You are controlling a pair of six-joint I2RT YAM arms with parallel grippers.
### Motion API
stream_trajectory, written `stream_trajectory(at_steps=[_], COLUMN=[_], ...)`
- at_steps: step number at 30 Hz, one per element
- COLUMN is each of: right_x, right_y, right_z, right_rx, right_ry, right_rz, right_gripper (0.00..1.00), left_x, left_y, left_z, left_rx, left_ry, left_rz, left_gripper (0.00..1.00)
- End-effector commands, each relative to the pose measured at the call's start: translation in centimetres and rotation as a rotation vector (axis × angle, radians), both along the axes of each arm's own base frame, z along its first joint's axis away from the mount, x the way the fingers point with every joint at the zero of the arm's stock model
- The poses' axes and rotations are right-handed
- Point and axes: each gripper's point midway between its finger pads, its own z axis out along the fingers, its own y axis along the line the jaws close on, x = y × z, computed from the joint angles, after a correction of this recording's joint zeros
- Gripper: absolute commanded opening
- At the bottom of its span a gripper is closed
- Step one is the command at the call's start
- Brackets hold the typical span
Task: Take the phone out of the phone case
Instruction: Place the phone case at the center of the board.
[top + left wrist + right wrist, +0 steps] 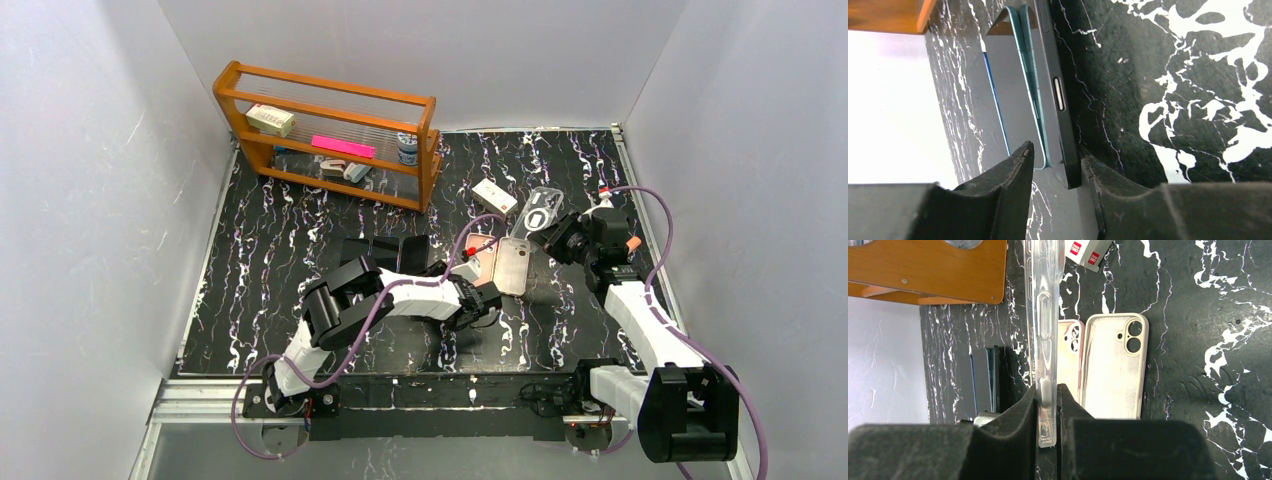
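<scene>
A dark phone (1060,95) lies flat in the left wrist view, its long side facing the camera. My left gripper (1055,150) (487,300) is open around the phone's near end. The right finger (1098,175) touches the phone and the left finger (1018,165) stands apart from it. My right gripper (1048,387) (553,232) is shut on the side edge of a clear phone case (1042,300) (540,212). It holds the case above the table, to the right of the left gripper. The clear case looks empty.
A cream case (1113,375) (512,265) and a pink case (1069,355) lie side by side below the clear case. Dark flat items with teal and blue edges (1013,90) (385,250) lie left of the phone. A small white box (495,195) and a wooden rack (330,130) stand further back.
</scene>
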Motion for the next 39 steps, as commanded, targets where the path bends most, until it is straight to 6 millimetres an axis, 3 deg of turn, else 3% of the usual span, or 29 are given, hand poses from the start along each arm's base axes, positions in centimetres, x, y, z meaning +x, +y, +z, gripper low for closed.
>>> stream_trajectory(at_steps=[1,15,28,39], right_x=[0.3,-1.1,-2.7,-4.5], right_y=[0.0,-4.2,-6.3,-3.7], right_z=[0.5,-3.1,-6.9,-8.5], right_rx=[-0.006,-0.232,-0.366,-0.274], right_ry=[-0.023,0.184,0.336,0.420], right_rz=[0.028,-0.004,-0.006,0.158], right_gripper=[0.01,0.01,0.05,0.06], left_x=[0.4,-0.1,-1.3,-1.2], left_y=[-0.4,-0.2,-0.9,0.3], left_z=[1.1,0.5,0.1,0.4], left_rx=[-0.042,-0.143,-0.401,-0.480], left_ry=[-0.032,0.091,0.286,0.312], left_rz=[0.029,0.073,0.106,0.143], left_gripper=[0.36,0.76,0.89,0.92])
